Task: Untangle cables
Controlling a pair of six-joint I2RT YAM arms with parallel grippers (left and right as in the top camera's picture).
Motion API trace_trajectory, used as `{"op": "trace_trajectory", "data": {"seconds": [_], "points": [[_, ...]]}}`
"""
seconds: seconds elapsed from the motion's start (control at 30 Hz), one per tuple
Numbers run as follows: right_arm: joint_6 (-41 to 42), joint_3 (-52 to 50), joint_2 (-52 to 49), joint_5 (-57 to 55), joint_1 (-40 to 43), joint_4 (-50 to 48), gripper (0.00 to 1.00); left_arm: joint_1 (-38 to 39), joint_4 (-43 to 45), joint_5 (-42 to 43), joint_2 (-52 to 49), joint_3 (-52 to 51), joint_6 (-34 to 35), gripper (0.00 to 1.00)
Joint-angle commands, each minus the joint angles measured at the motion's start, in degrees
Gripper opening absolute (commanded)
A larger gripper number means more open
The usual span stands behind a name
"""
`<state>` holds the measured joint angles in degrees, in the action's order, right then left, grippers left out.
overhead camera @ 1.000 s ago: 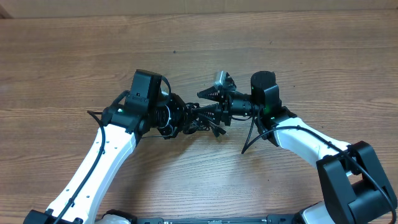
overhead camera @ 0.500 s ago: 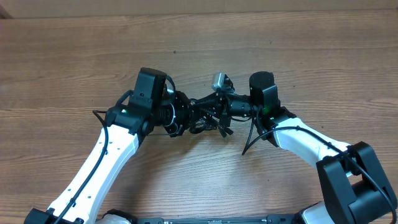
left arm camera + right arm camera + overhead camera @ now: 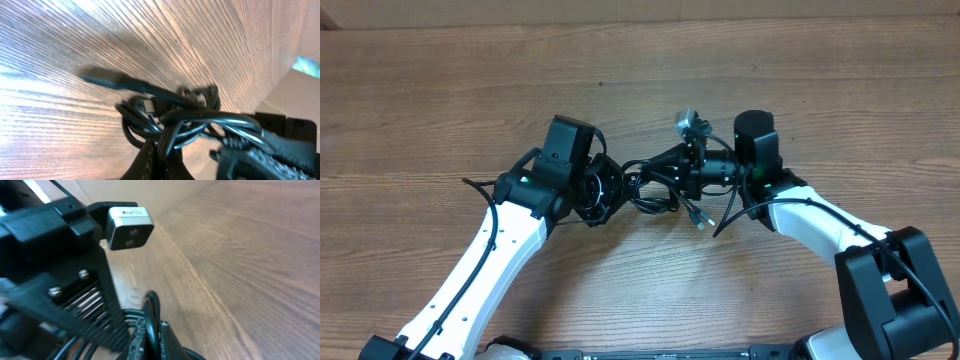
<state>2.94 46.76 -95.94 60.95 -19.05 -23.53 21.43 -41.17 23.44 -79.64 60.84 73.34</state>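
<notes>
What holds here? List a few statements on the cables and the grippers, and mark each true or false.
1. The left gripper and the right gripper are both shut on the cables. True.
2. The cables lie in separate straight lines. False: they are bunched in a tangle between the two grippers.
3. The cables are white. False: they are black.
4. A plug sticks out of the tangle. True.
</notes>
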Motion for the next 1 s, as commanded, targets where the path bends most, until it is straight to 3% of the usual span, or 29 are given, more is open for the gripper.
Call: {"op": "trace_trajectory", "data": {"seconds": [0.0, 0.27, 0.5, 0.73, 0.97], "points": [[3.3, 0.5, 1.1, 9.3, 5.1, -0.7, 0.04, -1.3, -2.1, -13.5, 0.2, 0.1, 0.7, 0.04], [3.3, 0.5, 1.1, 19.2, 6.9, -0.9, 0.04, -1.2, -2.4, -16.5, 0.2, 0.1, 1.2, 0.04], [6.1, 0.5, 1.1, 20.1, 6.9, -4.2, 0.04, -1.1, -4.0, -16.4, 0.2, 0.1, 1.2, 0.05], [27.0, 0.5, 1.1, 11.5, 6.9, -19.5, 0.04, -1.1, -7.4, -16.3, 0.2, 0.1, 1.2, 0.04], [44.3, 0.5, 1.1, 0.3, 6.9, -22.9, 0.04, -0.4, -7.9, -16.0, 0.2, 0.1, 0.3, 0.04]]}}
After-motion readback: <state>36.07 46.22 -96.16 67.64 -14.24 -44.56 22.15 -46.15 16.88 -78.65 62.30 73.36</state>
